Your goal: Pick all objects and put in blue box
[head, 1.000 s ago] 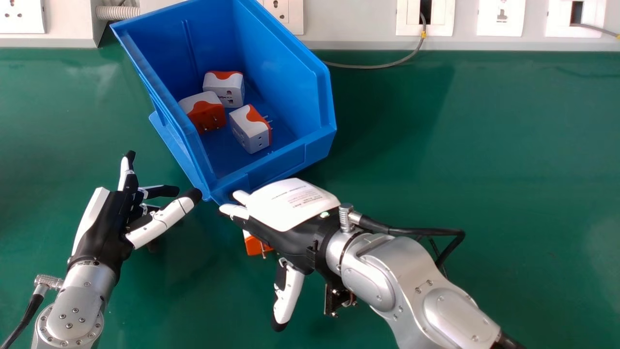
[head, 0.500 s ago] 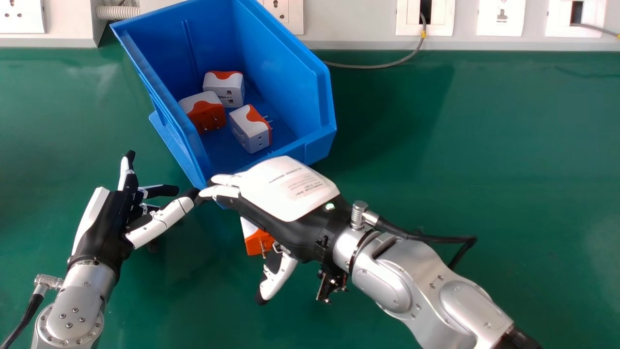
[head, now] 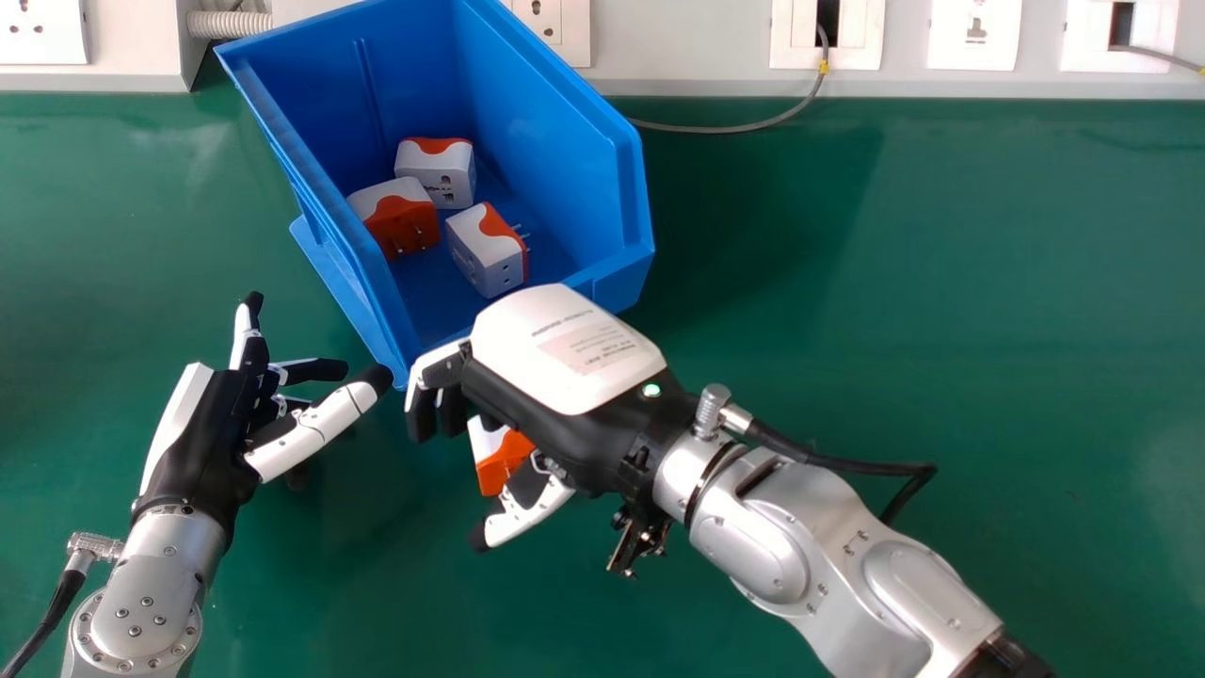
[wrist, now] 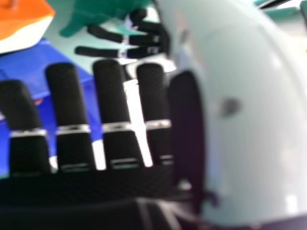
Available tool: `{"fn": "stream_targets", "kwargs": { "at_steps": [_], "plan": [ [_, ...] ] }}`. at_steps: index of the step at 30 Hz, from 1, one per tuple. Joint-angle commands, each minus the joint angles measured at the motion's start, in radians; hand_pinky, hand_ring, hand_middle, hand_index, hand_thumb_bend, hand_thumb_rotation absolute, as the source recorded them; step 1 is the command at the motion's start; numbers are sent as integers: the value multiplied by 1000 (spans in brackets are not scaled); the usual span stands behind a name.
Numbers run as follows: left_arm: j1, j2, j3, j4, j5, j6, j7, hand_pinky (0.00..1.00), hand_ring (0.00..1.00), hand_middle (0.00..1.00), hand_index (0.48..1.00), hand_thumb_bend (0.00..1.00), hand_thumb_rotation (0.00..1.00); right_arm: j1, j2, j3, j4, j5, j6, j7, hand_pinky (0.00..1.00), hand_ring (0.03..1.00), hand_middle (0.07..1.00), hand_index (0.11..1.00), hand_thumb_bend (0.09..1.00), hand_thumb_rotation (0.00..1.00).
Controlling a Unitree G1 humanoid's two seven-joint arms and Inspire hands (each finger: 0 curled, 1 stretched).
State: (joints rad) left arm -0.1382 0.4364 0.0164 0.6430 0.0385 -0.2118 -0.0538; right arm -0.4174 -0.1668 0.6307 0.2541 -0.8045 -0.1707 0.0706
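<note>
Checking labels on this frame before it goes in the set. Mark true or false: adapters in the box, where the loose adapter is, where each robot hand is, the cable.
1. Three plug adapters lie inside the blue box. True.
2. The left robot hand is inside the box. False: the left robot hand is outside it, over the green table.
3. Another adapter is outside the box, partly hidden by the right robot hand. True.
4. The right robot hand is at the box's far end. False: it is at the near end.
5. A grey cable lies left of the box. False: it lies to the right.
</note>
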Motion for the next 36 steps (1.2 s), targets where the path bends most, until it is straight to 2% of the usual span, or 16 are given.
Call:
{"fn": "stream_targets", "kwargs": {
  "at_steps": [1,5,11,15,19,24,27,32,34,36],
  "plan": [
    [64,-53,-63,65,40,81,-60,568,659,766,834,767,530,-27,5,-18,-25,17,-14,4,282,440,517,536,545,9],
    [65,-53,-64,61,40,83,-60,568,659,765,834,765,528,-33,-2,-28,-34,27,-21,5,269,412,489,534,533,6],
    [60,-53,-62,76,41,78,-58,569,660,764,834,764,527,-31,-6,-58,-48,47,-45,-8,253,396,468,524,524,2],
    [66,-51,-62,67,40,77,-59,569,659,764,834,764,527,-30,-4,-82,-47,57,-65,-30,248,391,464,517,521,1],
    [67,-50,-61,68,38,76,-60,569,659,763,834,764,527,-29,-2,-97,-51,59,-65,-46,250,387,465,513,519,1],
    [68,-48,-63,69,41,74,-59,570,658,763,834,764,527,-7,-10,-99,-121,-17,6,-53,254,387,471,510,517,0],
    [70,-47,-62,67,40,76,-60,570,658,763,834,764,527,3,-20,-80,-200,-103,103,21,261,389,477,510,517,0],
    [73,-47,-60,60,38,80,-60,570,658,763,834,765,528,2,-32,-36,-304,-205,260,271,302,388,483,523,515,0],
    [74,-47,-61,56,39,80,-59,570,658,763,834,767,529,-3,-33,-23,-315,-221,290,334,420,500,588,598,644,7],
    [77,-47,-60,51,37,82,-61,570,658,763,834,767,530,-6,-34,-6,-321,-240,312,390,511,588,668,652,735,25]
  ]
}}
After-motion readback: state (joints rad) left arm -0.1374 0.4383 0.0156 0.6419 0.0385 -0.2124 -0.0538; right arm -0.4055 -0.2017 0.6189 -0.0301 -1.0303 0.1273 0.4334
